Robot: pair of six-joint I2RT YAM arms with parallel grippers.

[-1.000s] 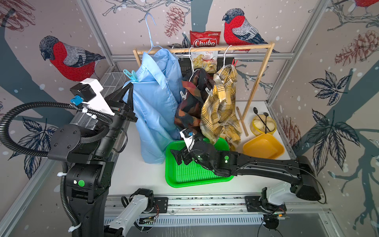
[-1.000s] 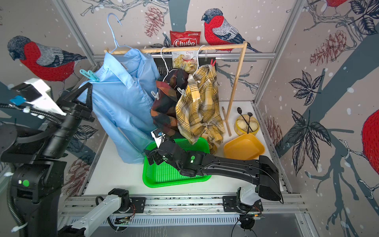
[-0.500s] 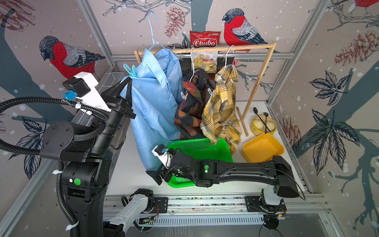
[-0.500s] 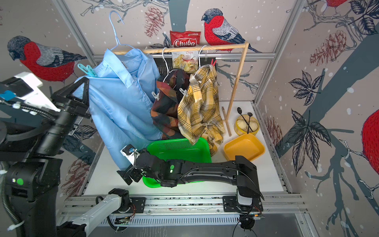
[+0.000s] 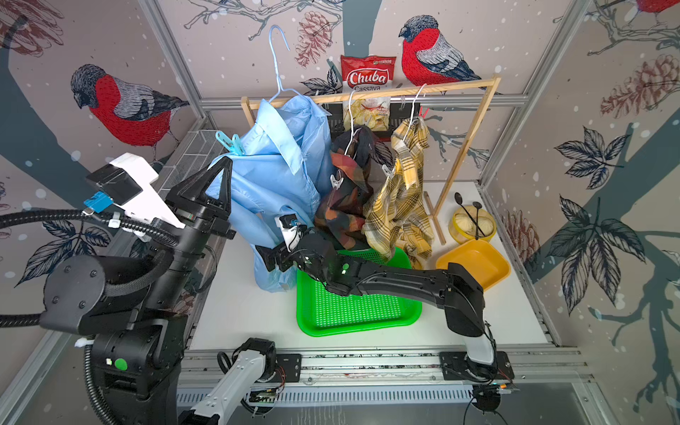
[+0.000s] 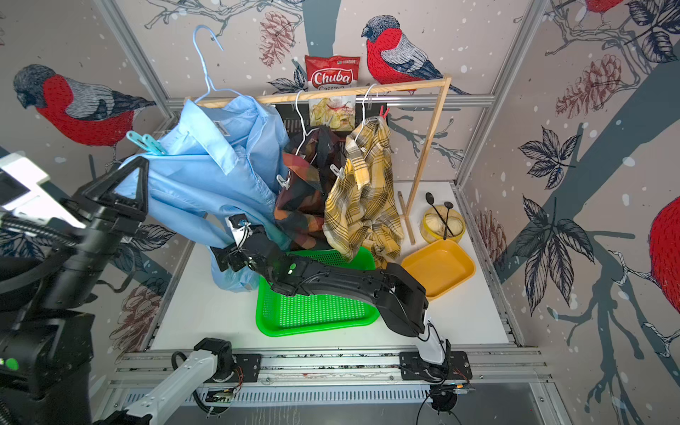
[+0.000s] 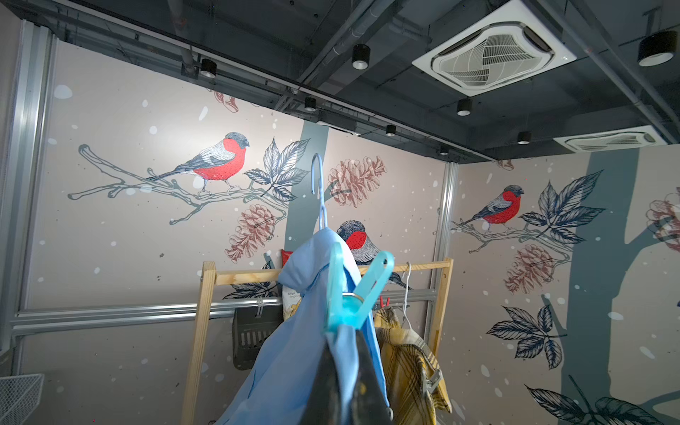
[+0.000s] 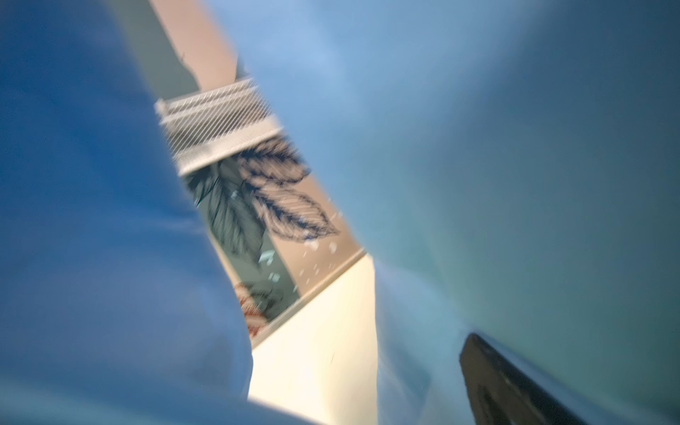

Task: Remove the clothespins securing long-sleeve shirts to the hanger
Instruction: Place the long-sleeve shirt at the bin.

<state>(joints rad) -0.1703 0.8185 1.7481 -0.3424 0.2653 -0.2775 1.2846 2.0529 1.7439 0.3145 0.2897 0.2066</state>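
Beside the teal clothespin (image 5: 229, 141) — left jaws clamp blue shirt (image 5: 279, 173).

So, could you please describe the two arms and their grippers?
Both arms are black. The left arm carries a ribbed black cable hose, a green dot at its base and a white wrist camera; the left gripper has triangular fingers. The right arm shows a green light and a white base link.

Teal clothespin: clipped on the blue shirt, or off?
Clipped on: in the left wrist view the teal clothespin pinches the shoulder of the light blue shirt.
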